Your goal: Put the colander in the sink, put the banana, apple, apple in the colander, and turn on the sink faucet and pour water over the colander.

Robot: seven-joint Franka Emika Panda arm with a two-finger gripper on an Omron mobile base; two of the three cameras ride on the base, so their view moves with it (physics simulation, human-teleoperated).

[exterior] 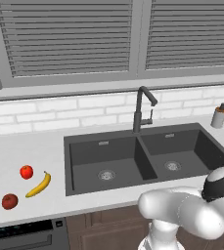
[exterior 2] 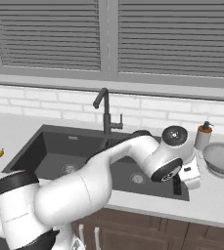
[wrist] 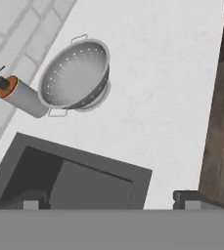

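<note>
Listing the stock at this moment: one small round shiny metal colander with two little wire side handles, standing upright on the pale speckled bench to the right of the dark charcoal double-basin sink, mouth up, its handles lying roughly along the line toward the grey-white soap pump bottle that sits just beside it by the brick wall. One small curved yellow banana with dark tips, flat on the bench left of the sink, long axis running diagonally from near-left to far-right, bowed toward the sink. One bright red apple, just behind the banana; one darker brownish-red apple, nearer the front edge, both apart from it. One tall black-grey gooseneck faucet behind the basin divider, spout angled forward over the divider, no water seen. One two-finger gripper, jaws apart and empty, hanging over the right front corner of the sink, near the colander but not touching it. Progress, by judgement: nothing completed; colander not yet in the sink, all three fruits unmoved, faucet off. The colander pickup looks to be the step in hand.
</note>
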